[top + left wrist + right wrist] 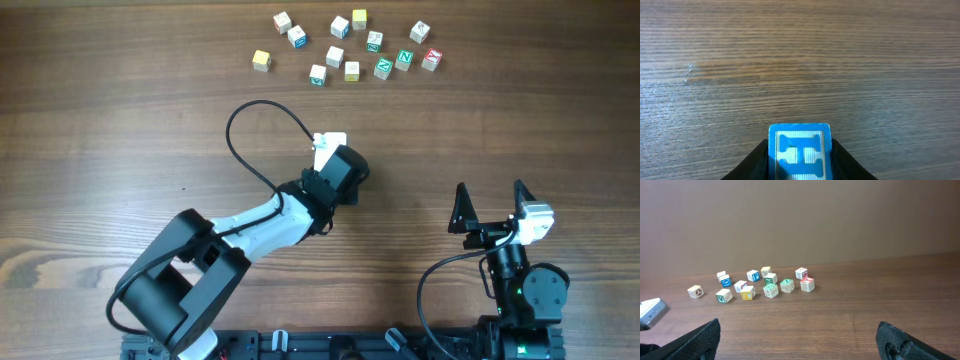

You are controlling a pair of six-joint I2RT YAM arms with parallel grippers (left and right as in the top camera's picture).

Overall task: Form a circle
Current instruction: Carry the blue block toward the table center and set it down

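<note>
Left fingers: the left gripper (799, 146) flanks a small wooden cube with a blue letter H (800, 152), close on both sides; I cannot tell whether it grips.
Right fingers: the right gripper (490, 200) is spread wide and empty.
Circle: none formed yet; the loose scatter of small wooden letter cubes (350, 50) lies well ahead of both fingertips, apart from the H cube.
Risk: a finger dragging on withdrawal could tip or twist the H cube, which would spoil the ring's starting spot.

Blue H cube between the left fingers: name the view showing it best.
Left wrist: the cube sits close, letter readable. Overhead shows only the left gripper over it; right wrist, only that gripper's pale camera at its left edge.
</note>
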